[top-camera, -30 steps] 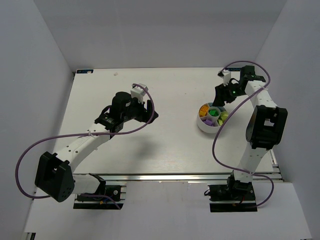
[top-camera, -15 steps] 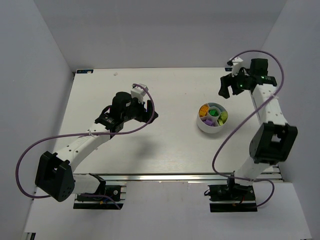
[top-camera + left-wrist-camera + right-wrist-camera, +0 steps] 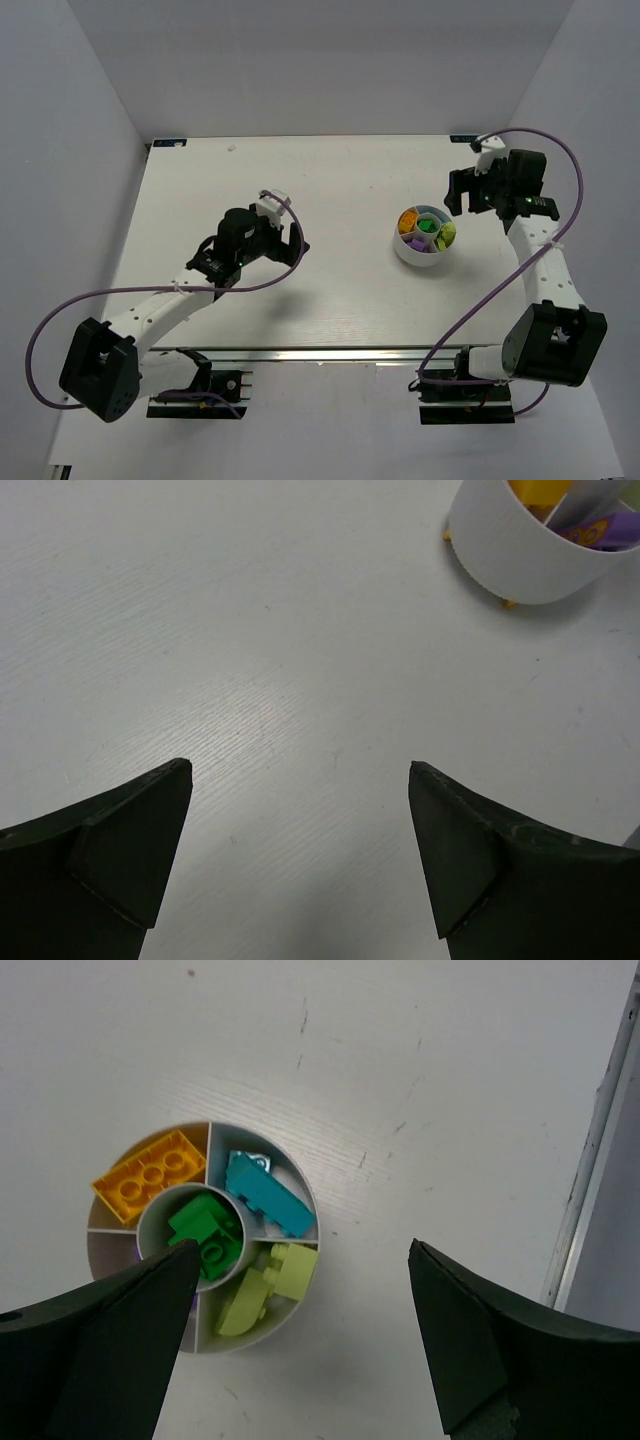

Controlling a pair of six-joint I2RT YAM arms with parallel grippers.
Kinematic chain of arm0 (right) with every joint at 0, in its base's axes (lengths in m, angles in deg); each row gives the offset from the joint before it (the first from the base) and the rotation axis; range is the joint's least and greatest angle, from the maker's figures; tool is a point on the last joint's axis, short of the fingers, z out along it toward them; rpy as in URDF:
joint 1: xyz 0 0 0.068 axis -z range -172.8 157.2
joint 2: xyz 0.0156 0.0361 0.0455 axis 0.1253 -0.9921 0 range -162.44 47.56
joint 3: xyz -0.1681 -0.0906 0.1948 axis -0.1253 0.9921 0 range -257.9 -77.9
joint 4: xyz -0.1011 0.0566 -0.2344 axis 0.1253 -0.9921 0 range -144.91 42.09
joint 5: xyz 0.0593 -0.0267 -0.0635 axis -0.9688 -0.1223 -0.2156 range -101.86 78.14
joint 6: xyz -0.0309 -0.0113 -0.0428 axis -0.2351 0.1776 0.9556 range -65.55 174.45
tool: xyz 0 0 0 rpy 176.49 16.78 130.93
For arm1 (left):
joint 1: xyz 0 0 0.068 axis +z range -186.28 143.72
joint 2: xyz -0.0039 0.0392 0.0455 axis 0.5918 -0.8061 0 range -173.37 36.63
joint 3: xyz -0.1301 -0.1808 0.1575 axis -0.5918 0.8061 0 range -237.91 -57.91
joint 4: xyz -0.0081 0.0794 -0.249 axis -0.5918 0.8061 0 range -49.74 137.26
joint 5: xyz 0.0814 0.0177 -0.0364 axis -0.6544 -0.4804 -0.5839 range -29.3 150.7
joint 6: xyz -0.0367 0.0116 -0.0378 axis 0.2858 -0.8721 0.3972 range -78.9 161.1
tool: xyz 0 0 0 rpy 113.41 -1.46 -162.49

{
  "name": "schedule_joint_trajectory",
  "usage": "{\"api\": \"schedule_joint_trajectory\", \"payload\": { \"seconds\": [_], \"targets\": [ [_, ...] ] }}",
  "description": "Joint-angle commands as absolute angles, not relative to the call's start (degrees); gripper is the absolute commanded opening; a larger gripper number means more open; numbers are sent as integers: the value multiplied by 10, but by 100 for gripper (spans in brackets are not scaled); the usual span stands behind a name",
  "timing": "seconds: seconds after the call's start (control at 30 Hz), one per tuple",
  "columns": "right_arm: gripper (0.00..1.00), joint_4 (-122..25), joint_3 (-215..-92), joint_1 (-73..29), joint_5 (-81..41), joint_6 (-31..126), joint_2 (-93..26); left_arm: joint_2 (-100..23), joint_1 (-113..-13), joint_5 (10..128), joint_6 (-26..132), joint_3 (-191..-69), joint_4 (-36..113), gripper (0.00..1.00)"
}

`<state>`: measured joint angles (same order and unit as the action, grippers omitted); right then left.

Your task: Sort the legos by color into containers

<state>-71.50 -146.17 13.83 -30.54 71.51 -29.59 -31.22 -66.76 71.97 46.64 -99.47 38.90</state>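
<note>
The round white bowl (image 3: 424, 252) stands right of the table's middle, split into wedge compartments around a round centre. In the right wrist view its rim (image 3: 268, 1137) rings an orange brick (image 3: 150, 1178), a cyan brick (image 3: 265, 1198), lime-yellow bricks (image 3: 268, 1282) and dark green bricks (image 3: 205, 1235) in the centre. Purple bricks (image 3: 612, 528) show in the left wrist view. My right gripper (image 3: 300, 1250) is open and empty above the bowl's right side (image 3: 465, 192). My left gripper (image 3: 300, 765) is open and empty over bare table, left of the bowl (image 3: 297, 232).
The table's right edge with a metal rail (image 3: 590, 1160) runs close to the bowl. White enclosure walls stand around the table. Two small orange bits (image 3: 508, 603) show at the bowl's foot in the left wrist view.
My right arm has swung from over the bowl's far side out to the right, and its elbow has swung toward the near side. My left arm has drawn back a little toward the near left.
</note>
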Motion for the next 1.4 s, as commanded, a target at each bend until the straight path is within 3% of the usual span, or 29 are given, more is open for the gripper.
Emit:
{"api": "schedule_joint_trajectory", "payload": {
  "seconds": [0.0,0.13,0.3,0.4,0.5,0.87,1.13,1.37],
  "targets": [
    [89,-725,-1444,140,-271,774,-250,-272,-671,667,497,-969,310,98],
    [89,-753,-1445,141,-262,805,-215,-255,-671,626,521,-1007,376,98],
    [89,-767,-1471,140,-287,792,-186,-265,-671,511,527,-1151,512,98],
    [89,-749,-1466,141,-276,767,-184,-266,-671,463,612,-1257,632,98],
    [89,-802,-1510,141,-296,755,-202,-266,-671,474,663,-1332,690,98],
    [89,-899,-1497,143,-221,775,-184,-243,-671,538,702,-1305,716,98],
    [89,-968,-1581,144,-296,704,-224,-306,-671,566,686,-1366,807,98],
    [89,-959,-1610,143,-320,701,-241,-276,-671,595,710,-1310,733,98]
  ]
}}
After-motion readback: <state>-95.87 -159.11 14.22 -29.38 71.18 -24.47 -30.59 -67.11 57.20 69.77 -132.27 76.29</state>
